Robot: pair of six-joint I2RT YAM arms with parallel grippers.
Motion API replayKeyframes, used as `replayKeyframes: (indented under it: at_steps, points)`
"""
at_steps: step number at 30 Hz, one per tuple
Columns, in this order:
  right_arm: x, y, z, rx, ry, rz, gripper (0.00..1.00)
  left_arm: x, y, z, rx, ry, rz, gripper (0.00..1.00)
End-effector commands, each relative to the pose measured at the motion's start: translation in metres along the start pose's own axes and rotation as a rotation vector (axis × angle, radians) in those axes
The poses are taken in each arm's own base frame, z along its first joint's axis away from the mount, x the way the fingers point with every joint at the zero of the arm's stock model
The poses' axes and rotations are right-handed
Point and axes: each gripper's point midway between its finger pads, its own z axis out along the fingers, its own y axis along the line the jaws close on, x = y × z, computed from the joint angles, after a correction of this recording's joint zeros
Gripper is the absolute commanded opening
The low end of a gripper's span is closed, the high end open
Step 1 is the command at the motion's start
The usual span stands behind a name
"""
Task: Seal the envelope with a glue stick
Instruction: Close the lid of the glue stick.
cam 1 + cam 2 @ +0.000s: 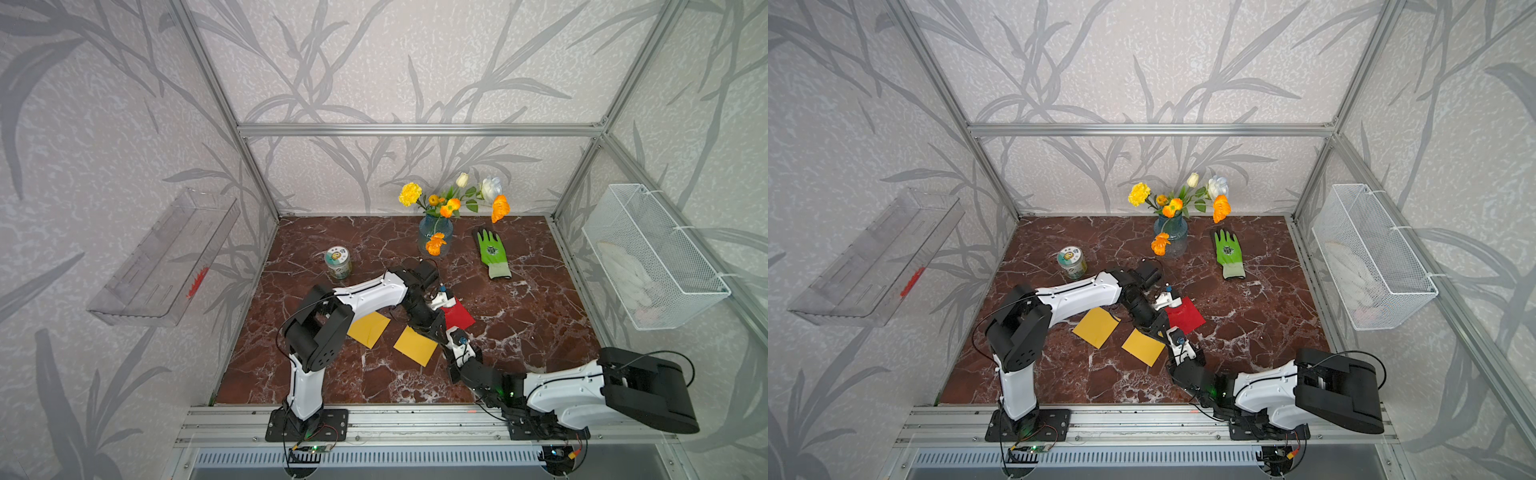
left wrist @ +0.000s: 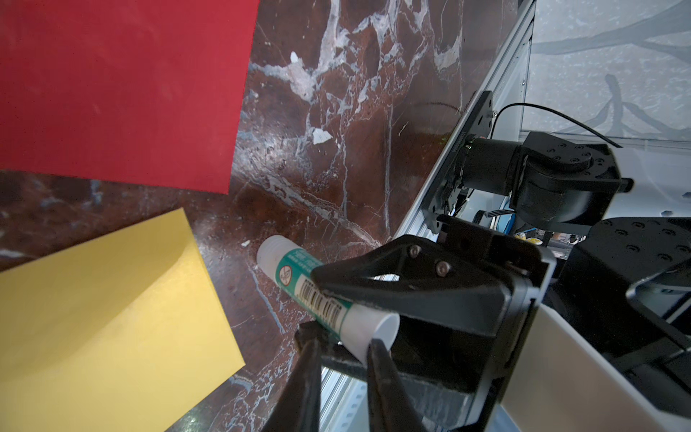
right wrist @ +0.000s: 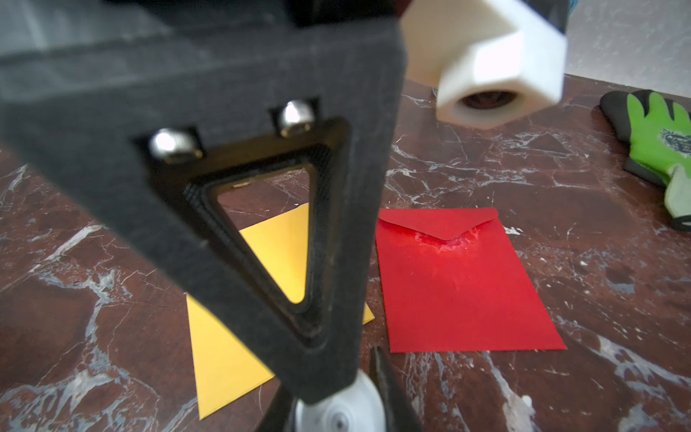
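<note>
Yellow envelopes (image 1: 368, 329), two; red envelope (image 1: 459, 318), one; glue stick (image 2: 299, 273), one, seemingly held.

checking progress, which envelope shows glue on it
The red envelope: whitish smears edge its folded pointed flap. Both yellow envelopes show plain faces, no smears visible.

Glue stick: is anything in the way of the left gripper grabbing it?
Nothing visible. The left gripper has its fingers either side of the white end of the glue stick, while the right gripper holds its body. Whether the left one pinches it, I cannot tell.
</note>
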Motion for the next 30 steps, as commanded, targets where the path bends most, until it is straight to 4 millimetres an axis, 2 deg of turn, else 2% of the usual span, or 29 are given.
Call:
replayKeyframes:
  at_steps: [1, 7, 12, 23, 27, 30]
  points:
    - [0.091, -0.025, -0.014, 0.02, 0.312, -0.172, 0.0, 0.033, 0.056, 0.028, -0.174, 0.113, -0.099, 0.22]
    - [0.096, -0.029, -0.016, 0.036, 0.321, -0.145, 0.0, 0.048, 0.07, 0.032, -0.216, 0.136, -0.127, 0.2]
    - [0.102, -0.034, -0.02, 0.052, 0.33, -0.12, 0.0, 0.059, 0.073, 0.036, -0.22, 0.149, -0.143, 0.19]
    - [0.11, -0.038, -0.022, 0.088, 0.353, -0.123, 0.0, 0.098, 0.09, 0.048, -0.238, 0.196, -0.225, 0.18]
    - [0.113, -0.036, -0.02, 0.102, 0.36, -0.144, 0.0, 0.1, 0.091, 0.048, -0.247, 0.203, -0.225, 0.18]
    - [0.107, -0.036, -0.019, 0.122, 0.352, -0.16, 0.0, 0.094, 0.087, 0.042, -0.258, 0.199, -0.207, 0.18]
